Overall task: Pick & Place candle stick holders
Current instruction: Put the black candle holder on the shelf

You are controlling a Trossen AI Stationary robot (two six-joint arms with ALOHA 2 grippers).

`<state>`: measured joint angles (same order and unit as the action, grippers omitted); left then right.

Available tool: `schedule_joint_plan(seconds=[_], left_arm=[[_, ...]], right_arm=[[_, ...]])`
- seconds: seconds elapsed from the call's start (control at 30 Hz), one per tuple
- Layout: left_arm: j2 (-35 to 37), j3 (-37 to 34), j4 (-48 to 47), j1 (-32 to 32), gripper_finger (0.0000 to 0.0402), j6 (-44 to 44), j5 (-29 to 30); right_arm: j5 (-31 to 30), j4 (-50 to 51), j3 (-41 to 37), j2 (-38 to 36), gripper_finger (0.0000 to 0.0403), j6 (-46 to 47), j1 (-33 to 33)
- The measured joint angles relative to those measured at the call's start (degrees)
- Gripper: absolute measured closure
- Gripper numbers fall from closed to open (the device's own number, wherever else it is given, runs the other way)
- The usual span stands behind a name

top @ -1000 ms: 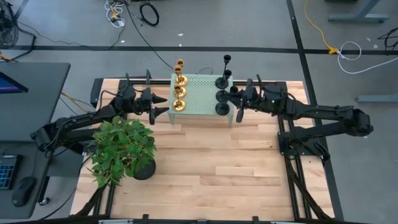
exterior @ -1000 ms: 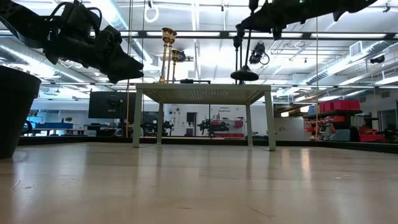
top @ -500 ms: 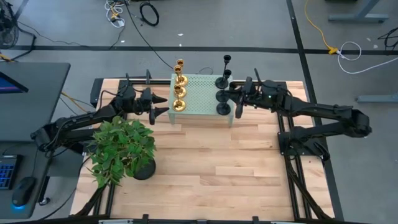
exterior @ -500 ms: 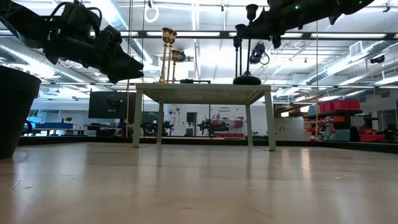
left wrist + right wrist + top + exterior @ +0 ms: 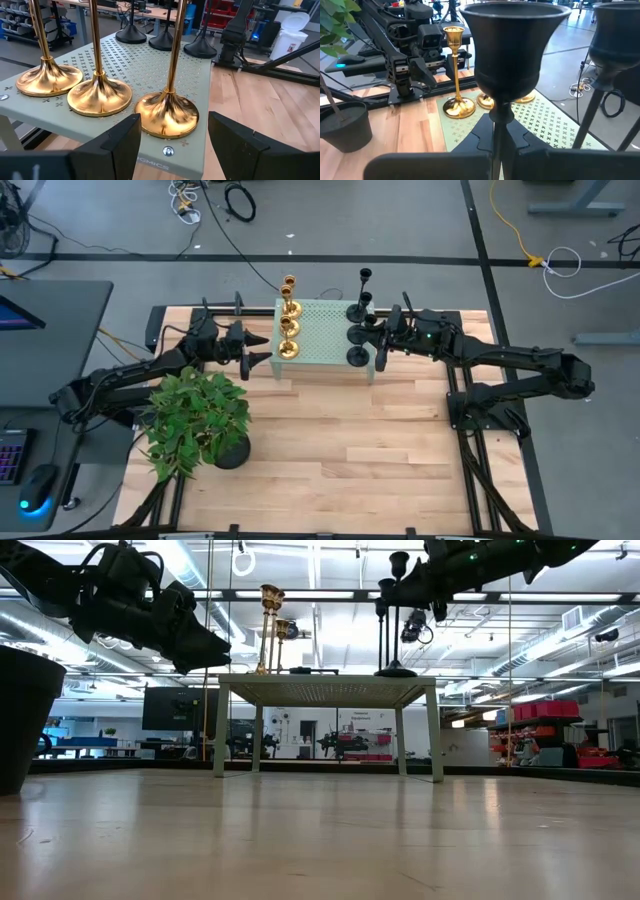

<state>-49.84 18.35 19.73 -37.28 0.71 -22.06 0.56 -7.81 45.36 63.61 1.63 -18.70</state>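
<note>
Starting at the left: left gripper hovers just off the left edge of the pale green stand, fingers spread wide, nothing between them. Left wrist view confirms: both fingers stop short of the nearest gold holder without touching it. Three gold holders stand in a row along the stand's left edge, upright, bases on the perforated top. Potted plant sits on the wooden table at near left, well apart from the stand.

Right side of the stand: three black holders in a row along the right edge. Far black holder and middle one upright. Right gripper reaches in from the right, fingers pinched fully together on the stem of the nearest black holder. Right wrist view shows that stem rising between the fingers, black cup directly above them. In the low view the held holder's base rests on, or sits just at, the stand top; contact cannot be confirmed.

Change against the earlier frames: one second ago the held black holder's base hung clearly above the stand top in the low view; it has since come down to the surface. Right gripper has moved slightly left over the stand's edge. Left arm unchanged, fingers equally wide throughout. Gold holders have not moved.
</note>
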Motion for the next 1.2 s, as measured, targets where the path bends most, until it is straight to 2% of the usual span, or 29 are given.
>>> schedule_joint_plan(seconds=[0.53,0.83,1.2], left_arm=[[-0.01,0.00,0.00,0.01,0.0170,0.02,-0.02],[0.00,0.00,0.02,0.00,0.0170,0.04,-0.02],[0.00,0.00,0.00,0.00,0.0170,0.04,-0.02]], right_arm=[[-1.34,4.28,2.89,0.11,0.0401,-0.99,-0.26],[-0.87,1.42,3.04,3.66,0.0401,-0.58,0.02],[-1.18,0.85,2.99,3.81,0.0397,-0.81,0.02]])
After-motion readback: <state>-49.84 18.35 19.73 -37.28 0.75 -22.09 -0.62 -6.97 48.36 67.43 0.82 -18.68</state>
